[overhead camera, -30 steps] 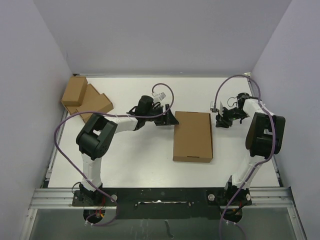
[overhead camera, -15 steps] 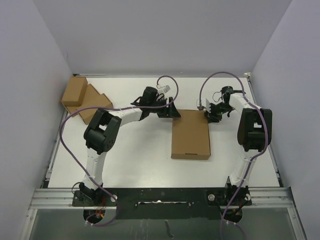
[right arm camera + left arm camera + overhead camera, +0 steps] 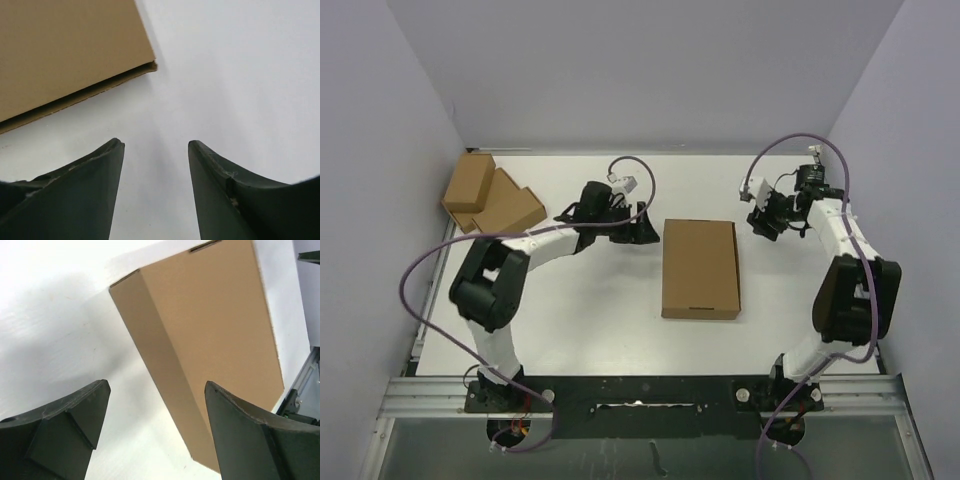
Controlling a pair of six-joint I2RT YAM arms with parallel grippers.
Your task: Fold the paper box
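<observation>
The paper box [image 3: 700, 268] lies closed and flat in the middle of the table, a shallow brown cardboard mailer. My left gripper [image 3: 647, 232] hovers just off its far left corner, open and holding nothing. In the left wrist view the paper box [image 3: 215, 325] stretches away beyond the spread left gripper [image 3: 156, 385]. My right gripper [image 3: 764, 224] sits off the far right corner, apart from the box. It is open too, with only bare table between the fingers of the right gripper [image 3: 156, 142]. One corner of the paper box [image 3: 65, 50] shows at that view's upper left.
Three smaller brown cardboard boxes [image 3: 485, 195] are stacked at the back left by the wall. White walls close the table [image 3: 590, 320] on the left, back and right. A metal rail [image 3: 640, 385] with the arm bases runs along the near edge.
Both grippers have drawn back from the box's far corners, the left one leftward and the right one rightward. The right jaws have spread apart. The box sits slightly further left than a second ago.
</observation>
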